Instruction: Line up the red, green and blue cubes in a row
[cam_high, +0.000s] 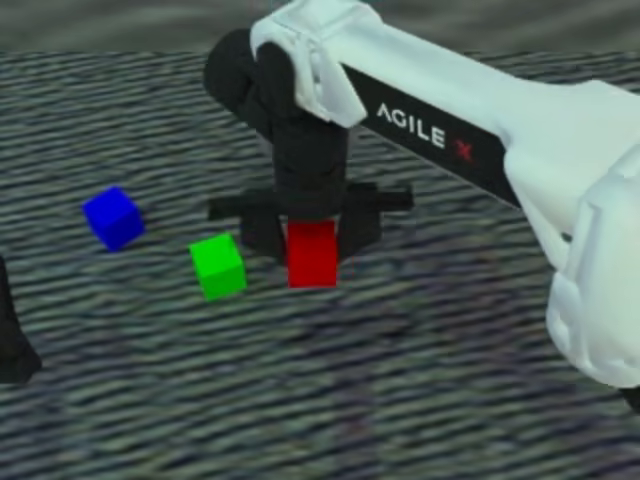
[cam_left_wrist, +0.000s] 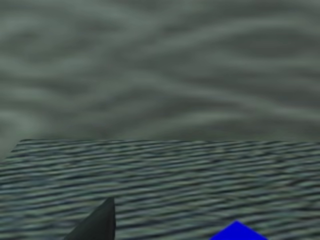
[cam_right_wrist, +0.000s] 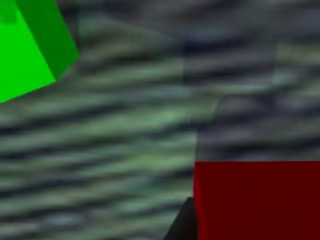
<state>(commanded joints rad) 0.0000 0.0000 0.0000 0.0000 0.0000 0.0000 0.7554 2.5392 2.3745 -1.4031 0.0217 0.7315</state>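
Here my right gripper (cam_high: 311, 240) stands mid-table, jaws clamped on the red cube (cam_high: 311, 255), which sits just right of the green cube (cam_high: 218, 265); the blue cube (cam_high: 113, 217) lies farther left. The table (cam_high: 400, 380) shows rippled grey-green stripes, with a mottled grey backdrop (cam_left_wrist: 160, 65) behind. My left arm (cam_high: 12, 340) is parked at the left edge; I cannot tell its jaws.

The right arm (cam_high: 480, 130) has chunky glossy white shells with a black panel reading "AGILE X" (the X is red). Its wrist and gripper (cam_high: 312, 238) are matte black, with a flat crossbar above two stubby fingers.
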